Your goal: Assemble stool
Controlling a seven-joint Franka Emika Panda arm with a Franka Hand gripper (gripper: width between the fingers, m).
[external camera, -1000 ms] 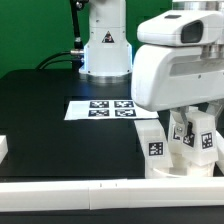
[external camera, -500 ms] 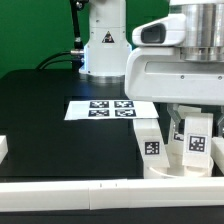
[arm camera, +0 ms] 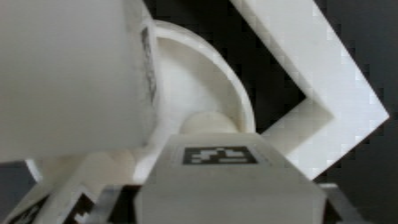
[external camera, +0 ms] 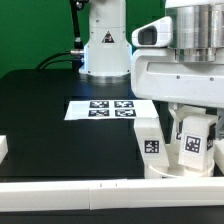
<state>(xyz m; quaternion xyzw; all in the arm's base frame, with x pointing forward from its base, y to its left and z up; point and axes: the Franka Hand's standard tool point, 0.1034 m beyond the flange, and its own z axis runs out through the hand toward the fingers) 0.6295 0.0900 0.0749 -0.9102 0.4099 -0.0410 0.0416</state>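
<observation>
In the exterior view my gripper (external camera: pixel 193 128) hangs at the right and is shut on a white stool leg (external camera: pixel 190 148) with a square tag, held upright over the round white seat (external camera: pixel 168 170). A second tagged leg (external camera: pixel 150 140) stands upright on the seat's left side. In the wrist view the held leg (arm camera: pixel 222 165) fills the space between my gripper's (arm camera: pixel 222 205) dark fingers (arm camera: pixel 68 200). Beyond it lies the curved seat (arm camera: pixel 196 95). How the leg's lower end meets the seat is hidden.
The marker board (external camera: pixel 103 108) lies flat mid-table. A long white border bar (external camera: pixel 70 190) runs along the front edge, and its corner shows in the wrist view (arm camera: pixel 329 80). A short white piece (external camera: pixel 3 148) sits at the left edge. The robot base (external camera: pixel 105 45) stands behind.
The wrist has turned above the seat and the held leg has shifted slightly, its tag now facing the camera more squarely. The standing leg and the seat have shifted slightly to the left.
</observation>
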